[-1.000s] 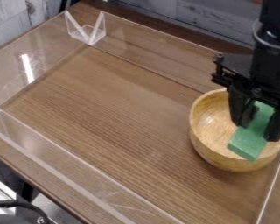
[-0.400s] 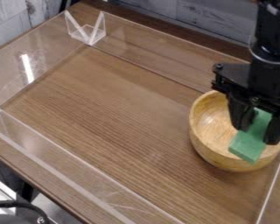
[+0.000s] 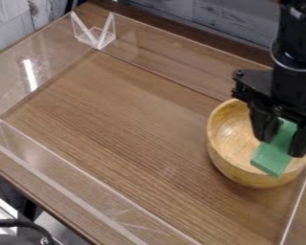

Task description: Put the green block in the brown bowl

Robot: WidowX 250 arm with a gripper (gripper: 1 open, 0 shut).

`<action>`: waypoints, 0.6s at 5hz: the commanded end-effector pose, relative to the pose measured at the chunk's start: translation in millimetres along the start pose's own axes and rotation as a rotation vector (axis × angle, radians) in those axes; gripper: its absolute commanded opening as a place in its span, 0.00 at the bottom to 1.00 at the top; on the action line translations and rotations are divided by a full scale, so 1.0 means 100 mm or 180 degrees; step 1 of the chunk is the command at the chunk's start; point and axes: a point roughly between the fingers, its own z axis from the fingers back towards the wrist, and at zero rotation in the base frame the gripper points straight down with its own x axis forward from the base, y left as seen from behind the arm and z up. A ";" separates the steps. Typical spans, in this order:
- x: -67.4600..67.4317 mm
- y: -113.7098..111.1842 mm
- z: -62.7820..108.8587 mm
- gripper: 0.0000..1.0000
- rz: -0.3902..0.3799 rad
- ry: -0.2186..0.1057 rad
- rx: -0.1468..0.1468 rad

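Observation:
The brown bowl (image 3: 229,144) is a round light wooden bowl at the right edge of the table. Over it, my black gripper (image 3: 281,134) reaches straight down into the hollow. Its fingers are shut on the green block (image 3: 275,157), a bright green bar that hangs tilted with its lower end down inside the bowl. I cannot tell whether that end touches the bowl's floor. The fingers cover the block's upper part.
A clear acrylic wall (image 3: 41,57) runs around the wooden tabletop (image 3: 118,124). A small clear bracket (image 3: 93,31) stands at the back left corner. The bowl sits close to the right wall.
The gripper and block shifted slightly down between one second ago and 0.4 s ago; since then nothing has moved.

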 end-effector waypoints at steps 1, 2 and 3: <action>0.07 0.02 0.06 0.00 0.0032 -0.0124 -0.0032; 0.08 0.04 0.04 0.00 0.0046 -0.0131 -0.0034; 0.08 0.06 0.02 0.00 0.0058 -0.0132 -0.0037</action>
